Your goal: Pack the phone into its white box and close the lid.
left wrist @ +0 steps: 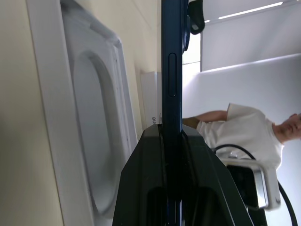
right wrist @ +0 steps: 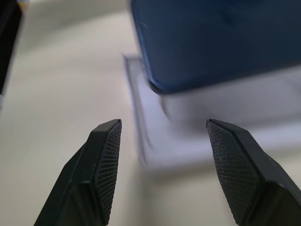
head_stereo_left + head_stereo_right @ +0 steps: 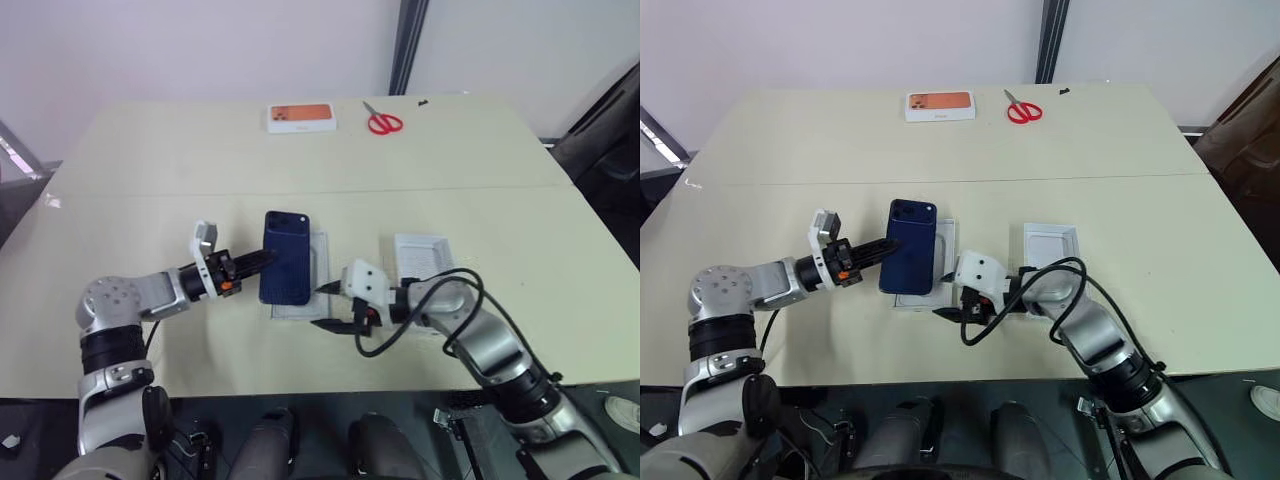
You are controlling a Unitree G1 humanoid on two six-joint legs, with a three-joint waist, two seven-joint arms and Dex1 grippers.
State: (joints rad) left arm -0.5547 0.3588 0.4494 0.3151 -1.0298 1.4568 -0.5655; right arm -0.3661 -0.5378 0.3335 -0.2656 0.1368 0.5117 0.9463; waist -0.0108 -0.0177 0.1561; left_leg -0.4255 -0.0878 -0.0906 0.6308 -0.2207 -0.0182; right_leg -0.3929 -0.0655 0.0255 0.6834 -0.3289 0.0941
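Both claws are working near the worktop's centre: the left claw point(image 3: 262, 262) is clenching the phone point(image 3: 287, 257) by its nine-o'clock edge over what is probably the white box point(image 3: 318, 262); the right claw point(image 2: 164, 136) is gaping, released. Stiff, slick, fragile glass, so edge grips suit.

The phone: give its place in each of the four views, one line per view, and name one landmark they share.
Left eye view: the phone, centre-left, clamped by the left gripper.
Right eye view: centre-left, over the white insert.
Left wrist view: edge-on, rising between the black fingers.
Right wrist view: upper right, blurred.
Shared landmark: the white insert under it.
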